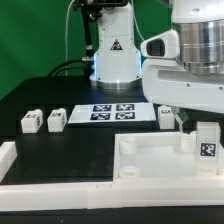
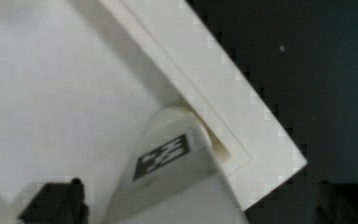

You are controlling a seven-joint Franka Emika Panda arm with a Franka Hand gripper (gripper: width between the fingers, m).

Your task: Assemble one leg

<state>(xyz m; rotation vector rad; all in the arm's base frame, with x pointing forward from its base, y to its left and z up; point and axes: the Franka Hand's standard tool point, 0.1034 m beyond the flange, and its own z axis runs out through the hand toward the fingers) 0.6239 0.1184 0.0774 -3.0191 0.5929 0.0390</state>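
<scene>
One leg (image 1: 207,140), a small white block with a black-and-white tag, stands upright at the corner of the large white tray (image 1: 150,165) on the exterior view's right. In the wrist view this leg (image 2: 176,160) sits against the tray's rim (image 2: 211,90). My gripper (image 2: 197,205) hangs right over it, and its dark fingertips (image 2: 55,200) stand apart on either side with gaps to the leg. In the exterior view the gripper (image 1: 200,118) is mostly hidden under the white hand. Three more legs (image 1: 31,121), (image 1: 56,119), (image 1: 165,117) lie on the black table.
The marker board (image 1: 112,111) lies flat behind the tray, in front of the arm's base (image 1: 113,55). A white ledge (image 1: 40,170) runs along the table's front and the exterior view's left.
</scene>
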